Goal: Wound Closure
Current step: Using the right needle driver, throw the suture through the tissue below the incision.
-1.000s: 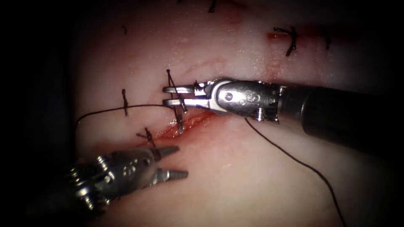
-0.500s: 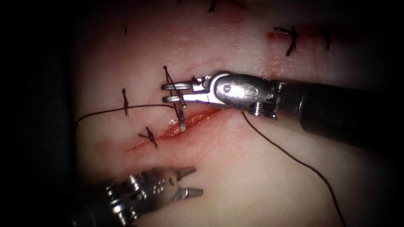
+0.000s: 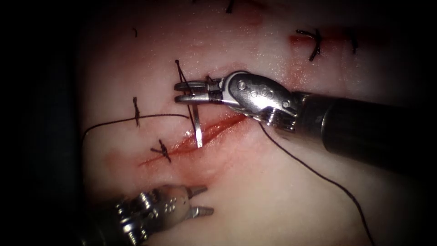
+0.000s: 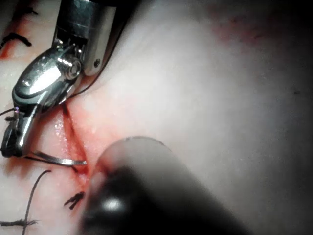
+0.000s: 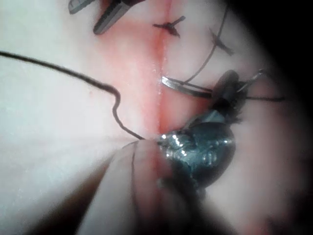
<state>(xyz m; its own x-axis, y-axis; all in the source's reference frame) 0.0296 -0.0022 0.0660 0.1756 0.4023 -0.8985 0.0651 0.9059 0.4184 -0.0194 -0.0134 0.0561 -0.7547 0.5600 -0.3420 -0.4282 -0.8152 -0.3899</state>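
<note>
Endoscope view, from left to right: your left tool (image 3: pixel 200 201) sits low on the near side of the cut (image 3: pixel 195 139), jaws parted a little and holding nothing, well apart from the needle. There is bare tissue (image 3: pixel 273 196) around it, so that is your open room. Further along, the needle (image 3: pixel 196 123) hangs from your right tool (image 3: pixel 183 91), whose jaws are closed on its upper part near the thread end, with the point down at the cut's edge; I cannot tell whether it has entered. Judged from here, the needle is light, stiff and slick, likely to twist in a loose hold, so grip it on the body, not the tip. The thread (image 3: pixel 314 168) is limp and fine and trails off right under the shaft; it could snag. The tissue looks soft and wet with red fluid (image 3: pixel 218 125), and finished stitches (image 3: pixel 161 149) crowd the left end of the cut.
</note>
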